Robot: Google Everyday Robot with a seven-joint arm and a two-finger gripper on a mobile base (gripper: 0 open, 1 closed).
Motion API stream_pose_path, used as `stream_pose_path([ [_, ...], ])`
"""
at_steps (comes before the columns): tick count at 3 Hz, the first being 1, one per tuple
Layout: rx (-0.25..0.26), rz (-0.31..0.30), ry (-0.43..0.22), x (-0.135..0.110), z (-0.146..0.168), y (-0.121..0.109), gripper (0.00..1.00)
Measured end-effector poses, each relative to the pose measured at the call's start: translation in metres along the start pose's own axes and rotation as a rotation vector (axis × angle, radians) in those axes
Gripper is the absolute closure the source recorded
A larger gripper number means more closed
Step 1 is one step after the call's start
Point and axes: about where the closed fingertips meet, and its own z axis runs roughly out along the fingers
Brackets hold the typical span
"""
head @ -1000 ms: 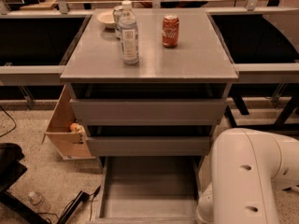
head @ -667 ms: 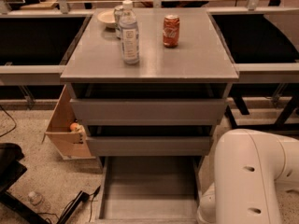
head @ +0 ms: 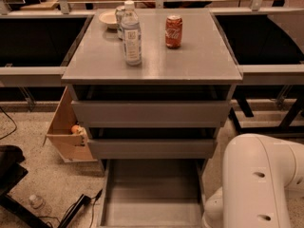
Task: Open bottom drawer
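Note:
The grey cabinet (head: 152, 63) stands in the middle of the camera view with three drawers. The bottom drawer (head: 152, 194) is pulled far out toward me, and its grey box interior shows, running off the lower edge of the view. The two wider drawer fronts above it, the top one (head: 149, 114) and the middle one (head: 152, 147), stand only slightly out. My white arm (head: 259, 184) fills the lower right corner beside the open drawer. The gripper itself is out of view.
On the cabinet top stand a clear water bottle (head: 131, 34), a red soda can (head: 174, 31) and a white bowl (head: 109, 19). A cardboard box (head: 66, 129) sits on the floor at the cabinet's left. Cables and a small bottle (head: 35, 202) lie on the floor at lower left. Dark tables flank both sides.
My arm has shifted very slightly; the cabinet and the open bottom drawer stand as before.

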Motion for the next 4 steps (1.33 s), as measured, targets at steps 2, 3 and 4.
stream_pose_path([
  [2, -0.04, 0.007, 0.003, 0.006, 0.005, 0.012, 1.0],
  [3, -0.061, 0.011, 0.005, 0.009, 0.007, 0.019, 1.0],
  [4, -0.081, 0.012, 0.007, 0.012, 0.009, 0.025, 1.0],
])
